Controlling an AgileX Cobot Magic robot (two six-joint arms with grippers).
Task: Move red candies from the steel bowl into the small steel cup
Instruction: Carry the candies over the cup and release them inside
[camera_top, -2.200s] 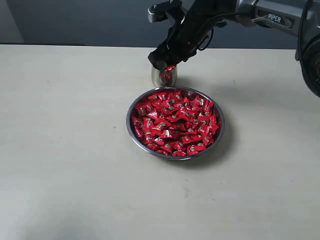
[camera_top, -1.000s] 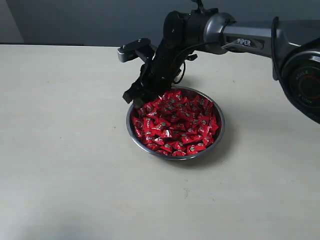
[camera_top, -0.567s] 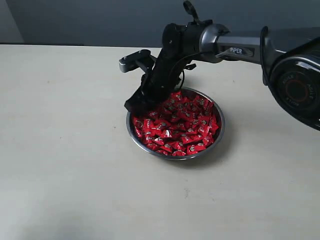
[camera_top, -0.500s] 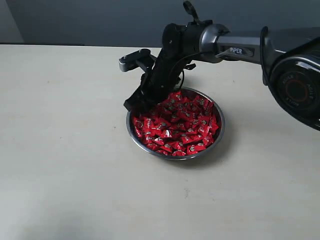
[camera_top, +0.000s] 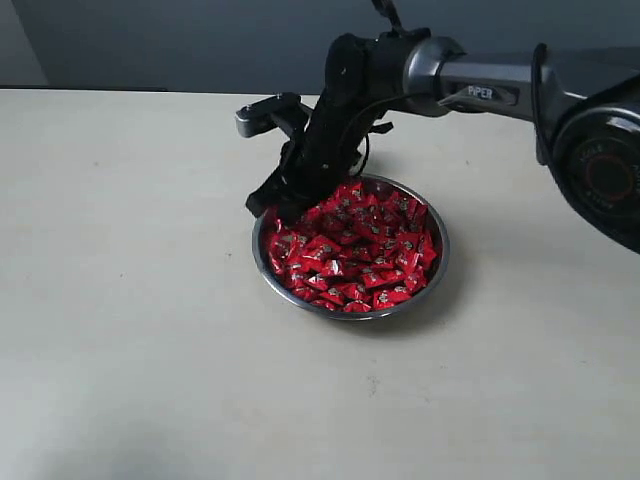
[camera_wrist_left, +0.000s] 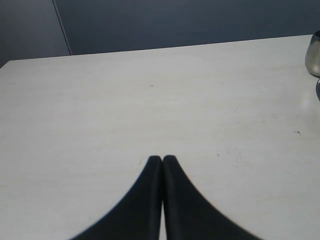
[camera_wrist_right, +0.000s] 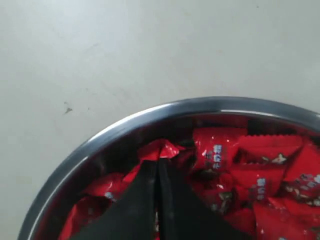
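The steel bowl (camera_top: 345, 313) sits mid-table, heaped with red candies (camera_top: 350, 250). My right gripper (camera_top: 268, 208) dips into its far left edge. In the right wrist view the gripper (camera_wrist_right: 159, 162) is shut, and a red candy (camera_wrist_right: 162, 148) pokes out from between the fingertips, just inside the bowl's rim (camera_wrist_right: 125, 125). The arm hides the small steel cup in the exterior view; it shows only at the edge of the left wrist view (camera_wrist_left: 313, 54). My left gripper (camera_wrist_left: 162, 159) is shut on nothing, over bare table.
The pale table (camera_top: 130, 300) spreads wide on all sides of the bowl. A dark wall runs along its far edge. The right arm's links (camera_top: 480, 85) stretch in from the upper right above the table.
The right gripper came down from the cup into the bowl's far left edge. Its jaws closed on a red candy there. The arm has risen very slightly since.
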